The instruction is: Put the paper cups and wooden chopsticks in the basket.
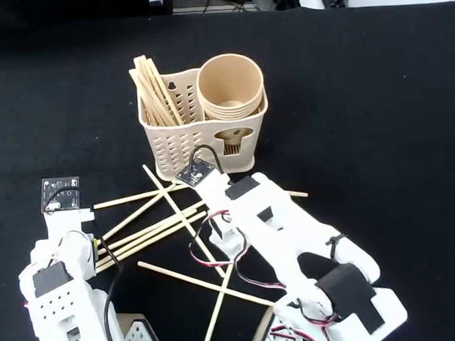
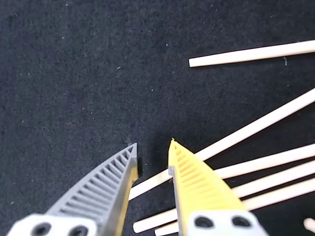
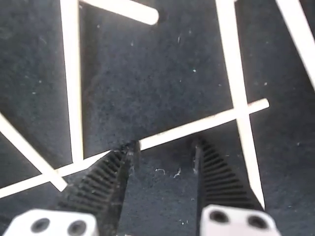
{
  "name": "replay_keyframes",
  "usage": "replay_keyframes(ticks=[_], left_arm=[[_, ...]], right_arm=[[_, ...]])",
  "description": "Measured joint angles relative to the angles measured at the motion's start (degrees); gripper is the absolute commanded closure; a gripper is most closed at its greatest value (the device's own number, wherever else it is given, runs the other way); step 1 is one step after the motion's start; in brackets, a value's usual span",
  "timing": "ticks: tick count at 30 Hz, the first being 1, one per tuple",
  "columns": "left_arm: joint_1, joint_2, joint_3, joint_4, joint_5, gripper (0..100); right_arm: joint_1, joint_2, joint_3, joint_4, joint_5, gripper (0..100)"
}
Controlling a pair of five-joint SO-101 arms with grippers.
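Observation:
A beige perforated basket (image 1: 196, 142) stands at the middle back, holding stacked paper cups (image 1: 230, 83) and a bundle of wooden chopsticks (image 1: 154, 90). Several loose chopsticks (image 1: 151, 228) lie crossed on the black cloth in front of it. My left arm (image 1: 62, 276) is at the front left, by their left ends. Its gripper (image 2: 153, 146) is open just above the cloth, with one chopstick end (image 2: 152, 184) lying between the grey and yellow fingers. My right arm (image 1: 267, 214) leans over the pile. Its gripper (image 3: 165, 146) is open, and a chopstick (image 3: 197, 125) runs across just beyond its black fingertips.
Another long chopstick (image 1: 206, 283) lies diagonally near the front, crossing a shorter one beside the right arm's red and black wires (image 1: 216, 250). Black cloth (image 1: 376, 119) stretches bare to the right of and behind the basket.

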Motion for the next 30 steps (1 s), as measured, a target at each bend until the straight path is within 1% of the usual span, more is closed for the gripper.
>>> replay_keyframes(ticks=[6, 11, 15, 19, 21, 24, 26, 30], left_arm=[[0.00, 0.00, 0.00, 0.00, 0.00, 88], [0.00, 0.00, 0.00, 0.00, 0.00, 88], [0.00, 0.00, 0.00, 0.00, 0.00, 88], [0.00, 0.00, 0.00, 0.00, 0.00, 88], [0.00, 0.00, 0.00, 0.00, 0.00, 88], [0.00, 0.00, 0.00, 0.00, 0.00, 88], [0.00, 0.00, 0.00, 0.00, 0.00, 88], [0.00, 0.00, 0.00, 0.00, 0.00, 88]], right_arm=[[0.35, -1.05, -1.76, 1.32, -3.78, 79.8], [0.44, -1.67, -2.02, 1.23, -11.69, 79.7], [0.44, 2.02, -3.08, 1.05, -16.97, 79.9], [0.18, 6.86, -6.15, 1.32, -18.20, 80.5], [0.09, 9.23, -7.82, 1.41, -18.46, 85.5], [0.53, 11.25, -9.23, 1.49, -18.55, 98.8], [0.79, 11.25, -9.49, 1.49, -18.55, 96.9], [0.97, 10.55, -9.32, 1.49, -18.64, 98.5]])
